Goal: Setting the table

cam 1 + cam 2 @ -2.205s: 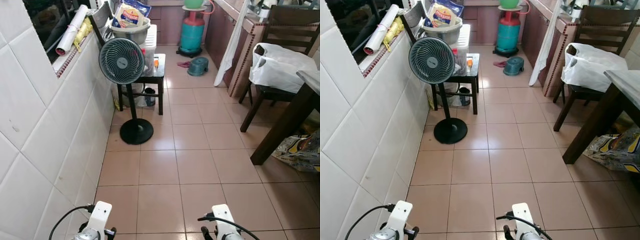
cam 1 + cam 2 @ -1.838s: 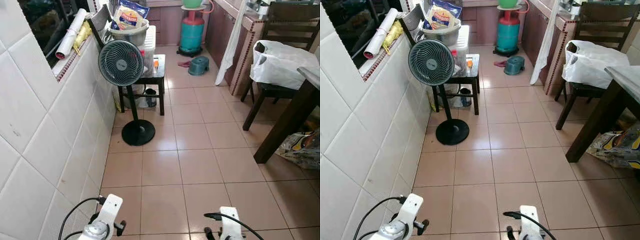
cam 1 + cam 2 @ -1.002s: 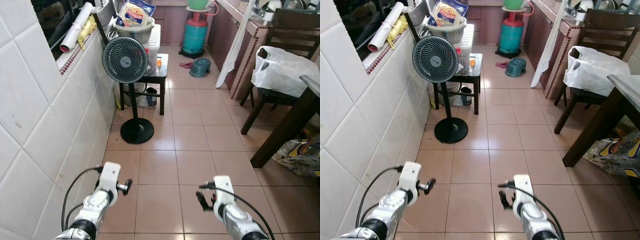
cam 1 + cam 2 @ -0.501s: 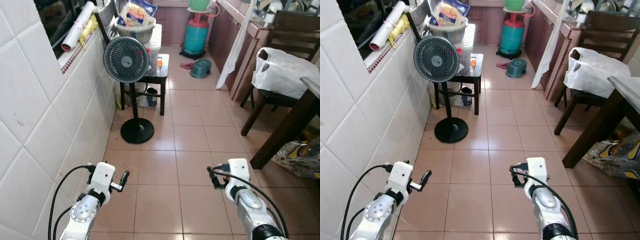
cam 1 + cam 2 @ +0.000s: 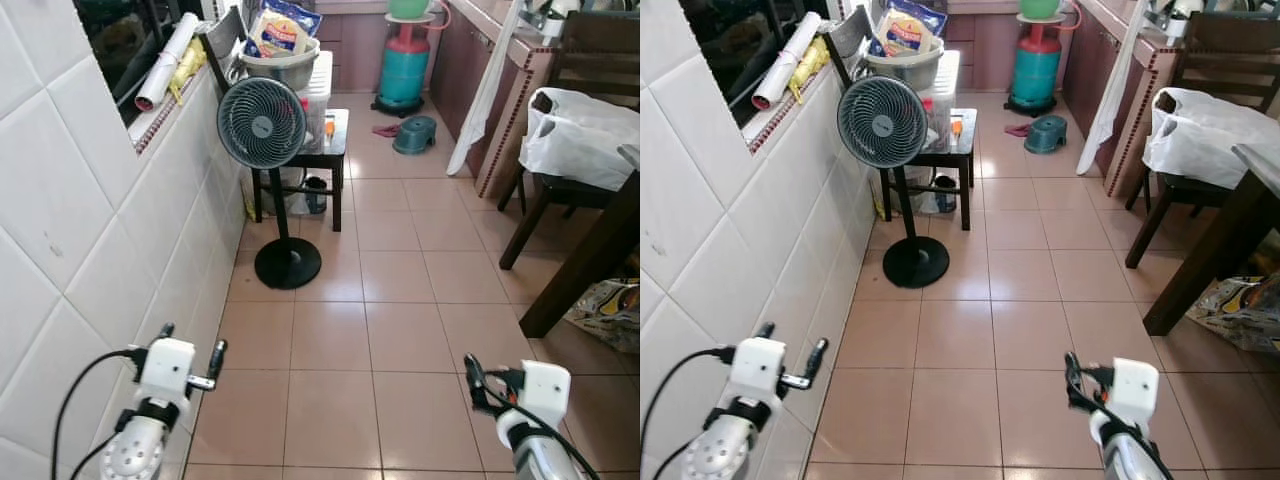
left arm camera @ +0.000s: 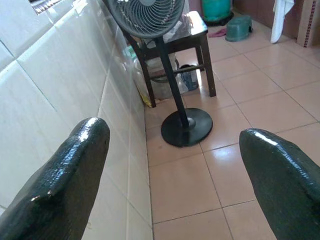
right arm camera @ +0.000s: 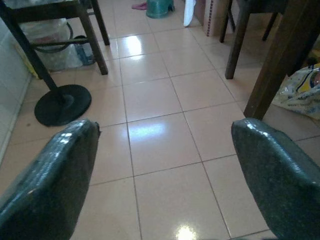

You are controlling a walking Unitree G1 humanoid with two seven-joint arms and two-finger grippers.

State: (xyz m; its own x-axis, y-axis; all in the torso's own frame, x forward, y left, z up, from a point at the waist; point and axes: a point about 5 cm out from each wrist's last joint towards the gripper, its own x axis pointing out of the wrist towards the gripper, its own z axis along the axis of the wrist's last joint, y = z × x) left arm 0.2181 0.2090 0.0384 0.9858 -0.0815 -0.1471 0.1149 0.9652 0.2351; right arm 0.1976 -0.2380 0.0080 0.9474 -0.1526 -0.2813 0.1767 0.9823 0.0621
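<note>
2 claws spread and empty, left claw (image 6: 170,180), right claw (image 7: 165,175), above tiled floor (image 5: 400,330), fan (image 5: 262,122) by white-tiled wall (image 5: 90,240)

Wall: white tiled wall (image 5: 70,230) along the left side.
Floor: glossy pinkish tiled floor (image 5: 400,330).
Fan: grey pedestal fan (image 5: 262,123) on a round black base, beside the wall.
Side table: small black side table (image 5: 335,150) just behind the fan.
Basin: grey basin (image 5: 283,66) holding a snack packet (image 5: 281,30).
Gas cylinder: teal gas cylinder (image 5: 405,68) at the far end.
Stool: small teal stool (image 5: 414,134) near the cylinder.
Chair: dark wooden chair (image 5: 560,190) with a white plastic bag (image 5: 585,135) on its seat.
Ledge: rolled white sheet (image 5: 167,60) on the window ledge.
</note>
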